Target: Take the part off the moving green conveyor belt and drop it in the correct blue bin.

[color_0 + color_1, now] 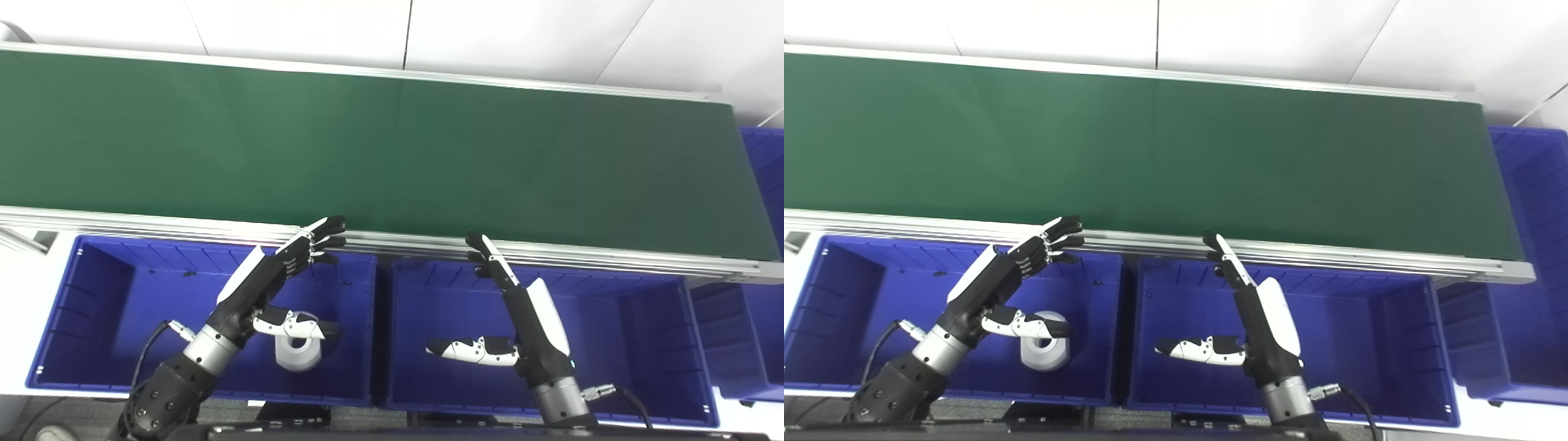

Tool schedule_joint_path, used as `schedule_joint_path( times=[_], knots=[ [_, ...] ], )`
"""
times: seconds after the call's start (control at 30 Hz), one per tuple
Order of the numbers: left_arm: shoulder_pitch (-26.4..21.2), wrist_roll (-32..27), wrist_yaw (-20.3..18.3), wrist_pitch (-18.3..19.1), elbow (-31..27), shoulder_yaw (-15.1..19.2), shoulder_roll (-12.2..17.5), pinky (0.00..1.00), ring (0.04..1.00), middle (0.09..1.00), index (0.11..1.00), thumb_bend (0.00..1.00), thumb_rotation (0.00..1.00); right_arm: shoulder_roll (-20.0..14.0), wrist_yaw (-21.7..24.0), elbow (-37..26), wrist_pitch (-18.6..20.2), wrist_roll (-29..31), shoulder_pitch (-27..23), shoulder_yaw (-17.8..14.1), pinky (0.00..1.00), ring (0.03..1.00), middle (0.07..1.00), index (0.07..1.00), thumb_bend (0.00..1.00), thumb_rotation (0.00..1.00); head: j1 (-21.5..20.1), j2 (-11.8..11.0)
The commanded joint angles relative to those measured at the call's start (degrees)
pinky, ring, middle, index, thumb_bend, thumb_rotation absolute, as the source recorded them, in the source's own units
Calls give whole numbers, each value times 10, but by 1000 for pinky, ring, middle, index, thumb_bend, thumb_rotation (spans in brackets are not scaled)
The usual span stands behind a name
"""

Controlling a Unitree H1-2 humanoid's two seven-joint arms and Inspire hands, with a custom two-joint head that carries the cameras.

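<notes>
white cylindrical part (298, 354) lies in the left blue bin (92, 318) (belt (392, 153) bare). left hand (275, 275) and right hand (520, 318) hover spread wide, empty; best hold them poised near the belt edge.

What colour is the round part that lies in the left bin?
Pale grey-white, seen best in the right eye view: the part lies in the left blue bin.

Two side-by-side head cameras look steeply down, sharing the conveyor belt (392, 159) and blue bins (1402, 318) nearby.
</notes>
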Motion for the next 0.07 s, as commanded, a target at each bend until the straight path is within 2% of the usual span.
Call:
schedule_joint_path(
  times=[0.0,0.03],
  knots=[
    [-3,-14,2,-18,-8,3,1,778,875,927,917,849,279,3,-6,-11,-11,5,4,3,816,879,920,951,910,381,0,0],
    [-2,-12,3,-17,-9,4,0,788,881,931,916,855,281,3,-6,-10,-11,5,4,3,813,876,920,952,908,382,0,0]
  ],
)
